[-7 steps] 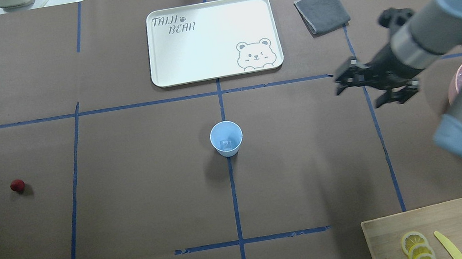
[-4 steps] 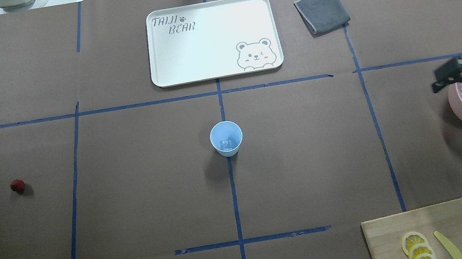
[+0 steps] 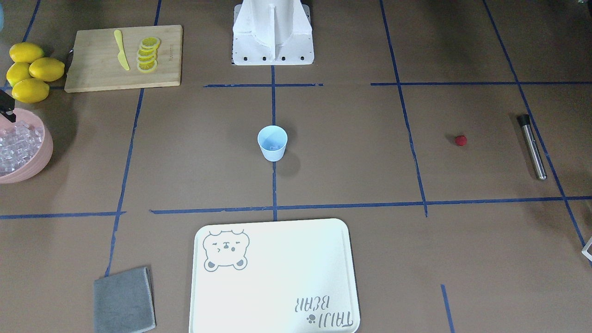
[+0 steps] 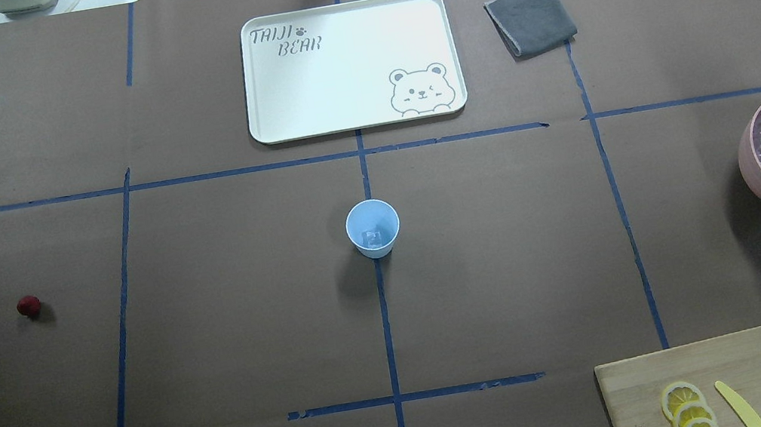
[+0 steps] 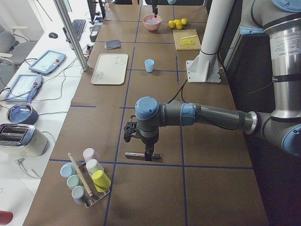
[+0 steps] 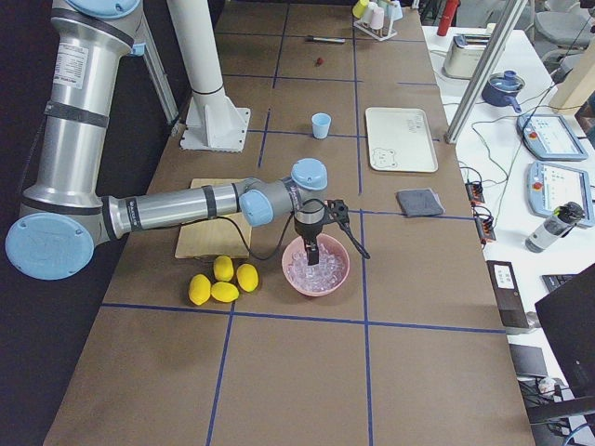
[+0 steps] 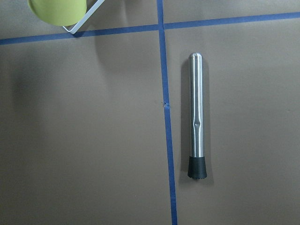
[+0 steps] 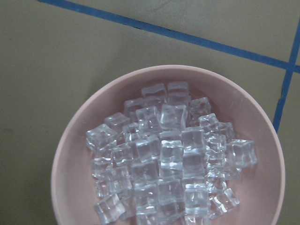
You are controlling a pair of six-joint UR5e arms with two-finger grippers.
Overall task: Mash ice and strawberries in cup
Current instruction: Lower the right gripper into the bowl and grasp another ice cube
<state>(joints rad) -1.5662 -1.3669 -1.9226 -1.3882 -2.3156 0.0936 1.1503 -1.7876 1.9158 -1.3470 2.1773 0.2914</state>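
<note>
Having swung away from cup (image 4: 373,228), right hand (image 6: 311,255) now hangs over ice (image 8: 168,154).

Cup (image 4: 373,226), light blue: 1, bench centre.
Ice (image 4: 374,237) inside it: 1 cube seen.
Strawberry (image 4: 28,306): 1, toward the bench's left edge.
Pink bowl (image 8: 70,187): 1, right edge. It is heaped with clear cubes, dozens, stacked too deep to count.
Lemons (image 3: 46,68), whole: 4, at the right corner on the robot's side.
Cutting board (image 3: 92,74): 1. It carries 1 yellow knife (image 3: 121,56) and overlapping lemon slices (image 3: 148,54), four or five, hard to separate.
Tray (image 4: 349,65): 1, far edge.
Grey cloth (image 4: 529,16): 1.
Steel muddler (image 7: 197,115): 1.
Rack (image 5: 95,201): 1, left end, with 6 small cups (image 5: 101,179) of mixed colours.
</note>
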